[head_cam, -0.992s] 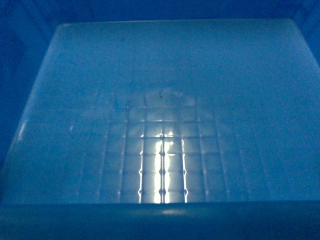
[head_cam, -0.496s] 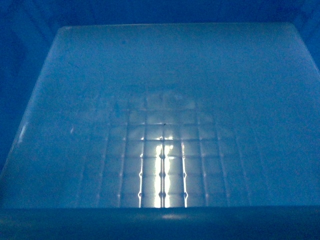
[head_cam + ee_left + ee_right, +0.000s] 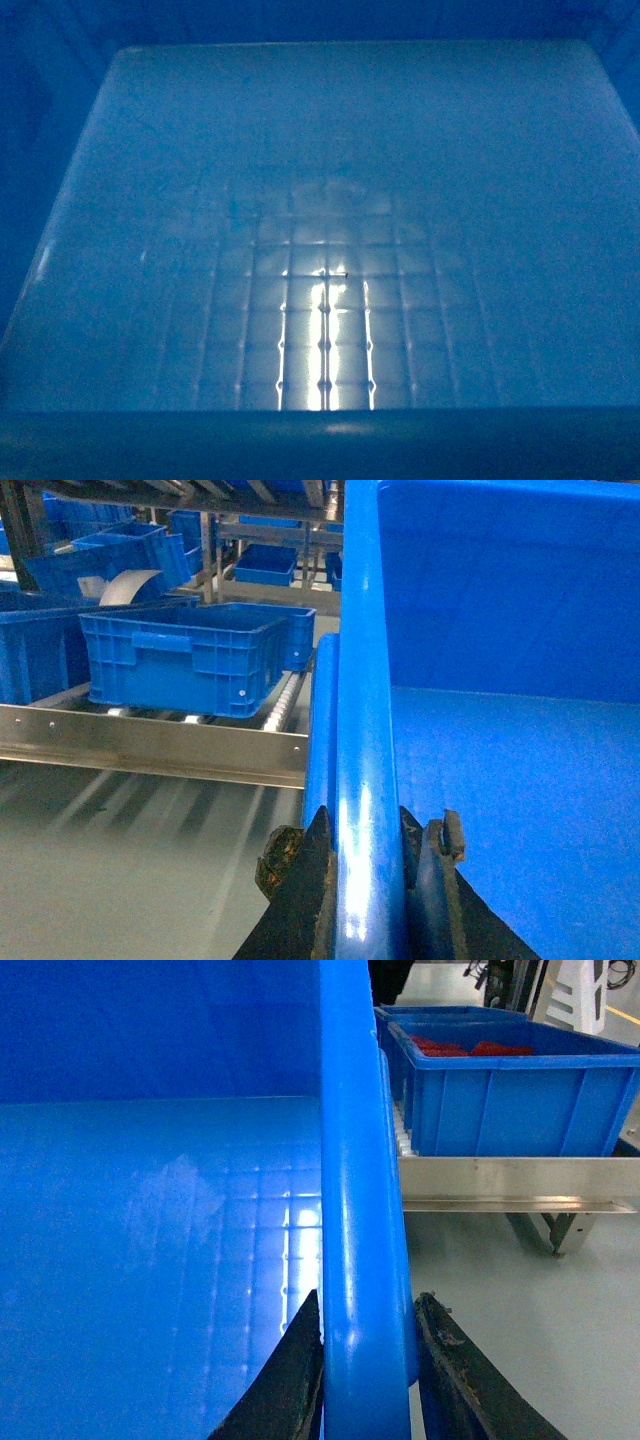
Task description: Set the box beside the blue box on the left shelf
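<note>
The box I hold is a large empty blue crate; its gridded floor (image 3: 320, 150) fills the head view. My left gripper (image 3: 365, 825) is shut on the crate's left rim (image 3: 365, 680), one finger outside the wall and one inside. My right gripper (image 3: 368, 1305) is shut on the right rim (image 3: 350, 1140) in the same way. In the left wrist view the blue box (image 3: 185, 665) sits on the roller track of the left shelf (image 3: 150, 745), ahead and to the left of the held crate. Bare rollers show just to its right.
More blue crates (image 3: 100, 550) stand on racks behind the left shelf. On the right, a blue bin (image 3: 510, 1090) holding red items rests on another metal roller rack (image 3: 500, 1175) with a leg on the grey floor (image 3: 520, 1310).
In the head view the crate's far edge dipped slightly and came back up. Both grips look the same.
</note>
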You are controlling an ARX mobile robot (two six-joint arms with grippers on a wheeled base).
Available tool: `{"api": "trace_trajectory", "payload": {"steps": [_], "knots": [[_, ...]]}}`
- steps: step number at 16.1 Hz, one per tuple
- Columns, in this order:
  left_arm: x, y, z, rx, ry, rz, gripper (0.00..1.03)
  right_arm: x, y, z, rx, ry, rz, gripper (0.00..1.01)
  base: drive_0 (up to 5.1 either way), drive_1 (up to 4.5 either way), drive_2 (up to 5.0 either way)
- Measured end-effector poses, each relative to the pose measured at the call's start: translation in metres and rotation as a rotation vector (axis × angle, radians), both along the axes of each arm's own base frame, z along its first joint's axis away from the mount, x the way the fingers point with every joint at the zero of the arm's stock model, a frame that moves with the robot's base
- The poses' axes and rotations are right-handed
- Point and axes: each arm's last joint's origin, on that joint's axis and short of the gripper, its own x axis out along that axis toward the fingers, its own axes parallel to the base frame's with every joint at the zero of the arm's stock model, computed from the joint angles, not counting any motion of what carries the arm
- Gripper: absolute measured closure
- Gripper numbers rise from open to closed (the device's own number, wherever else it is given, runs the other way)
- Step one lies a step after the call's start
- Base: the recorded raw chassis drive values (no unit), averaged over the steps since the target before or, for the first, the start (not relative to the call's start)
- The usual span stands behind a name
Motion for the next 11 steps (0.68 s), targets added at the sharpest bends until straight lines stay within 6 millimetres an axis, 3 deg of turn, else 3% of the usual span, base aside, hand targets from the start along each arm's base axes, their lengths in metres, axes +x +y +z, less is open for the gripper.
{"api": "trace_trajectory", "payload": {"steps": [11], "knots": [[0.0, 0.0, -0.0001, 0.0, 0.0, -0.001, 0.93, 0.0, 0.0, 0.0002, 0.0, -0.001, -0.001, 0.81, 0.0, 4.13, -4.1]]}}
